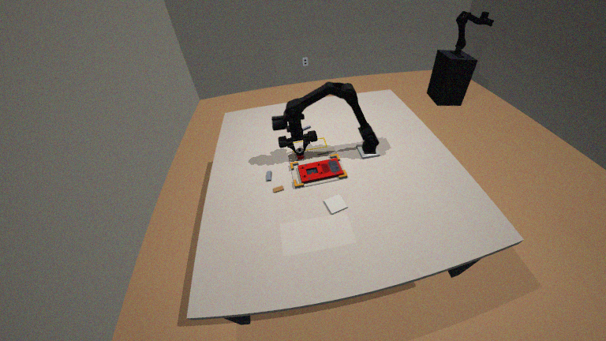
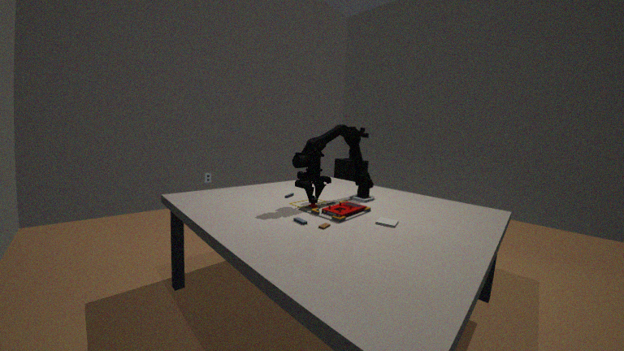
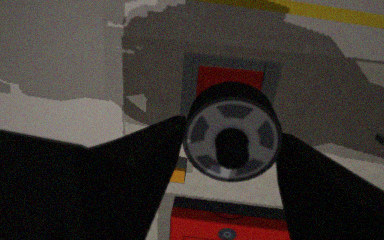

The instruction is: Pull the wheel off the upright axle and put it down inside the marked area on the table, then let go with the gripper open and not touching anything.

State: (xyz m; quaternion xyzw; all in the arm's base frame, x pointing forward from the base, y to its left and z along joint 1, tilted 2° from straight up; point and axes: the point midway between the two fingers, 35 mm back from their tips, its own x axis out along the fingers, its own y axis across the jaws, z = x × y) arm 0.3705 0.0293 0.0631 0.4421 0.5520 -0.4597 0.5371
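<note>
In the wrist view a black wheel with a grey spoked hub sits between my two black fingers, gripped on both sides. My gripper is shut on it. Below the wheel a small red block on a grey base shows; the axle itself is hidden by the wheel. I cannot tell whether the wheel is on the axle or above it. The yellow outline of the marked area lies just beyond, at the top of the wrist view.
A red board in a frame with orange corners lies right next to the gripper. A small grey block, a tan block and a white square tile lie nearby. The arm's base stands at the right.
</note>
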